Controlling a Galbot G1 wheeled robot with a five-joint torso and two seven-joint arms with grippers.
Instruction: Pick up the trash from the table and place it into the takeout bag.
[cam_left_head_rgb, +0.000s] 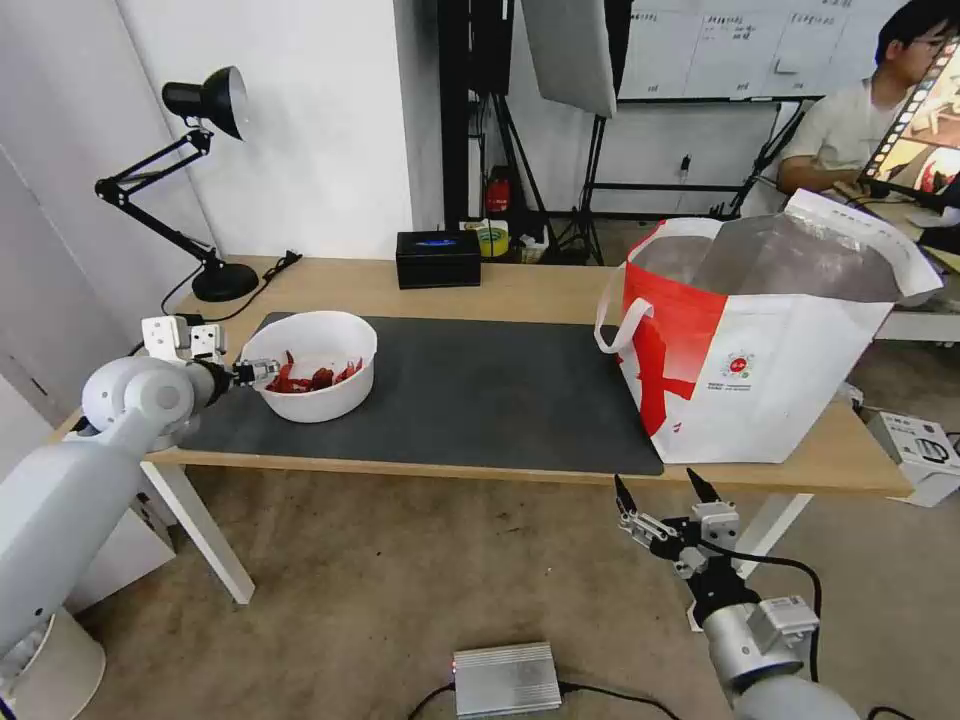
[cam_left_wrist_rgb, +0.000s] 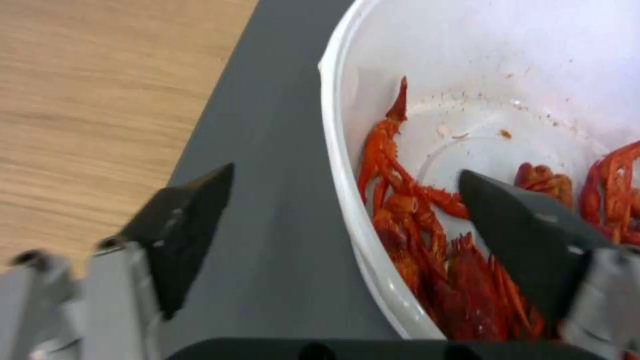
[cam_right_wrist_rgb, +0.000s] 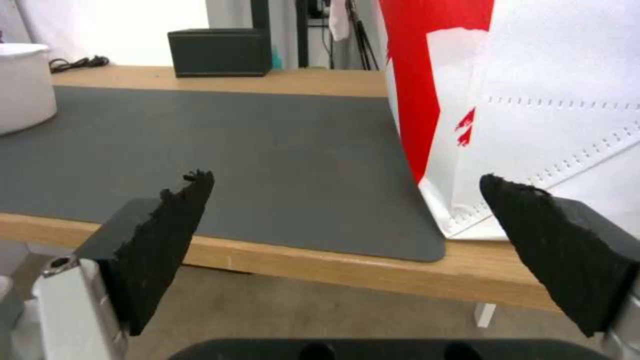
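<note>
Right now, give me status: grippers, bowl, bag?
Left gripper open, straddling rim of bowl. Right gripper open, in front of table edge near bag. Shells inside bowl. Mat between bowl and bag bare.

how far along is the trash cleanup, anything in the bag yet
Nothing looks bagged: the red-and-white foil-lined takeout bag shows only lining. In hand: the left hand is open, straddling the rim of the white round bowl of red crayfish shells, which sits on the dark grey mat. Left: grip, lift, bag. The right hand waits open in front of the table edge.
</note>
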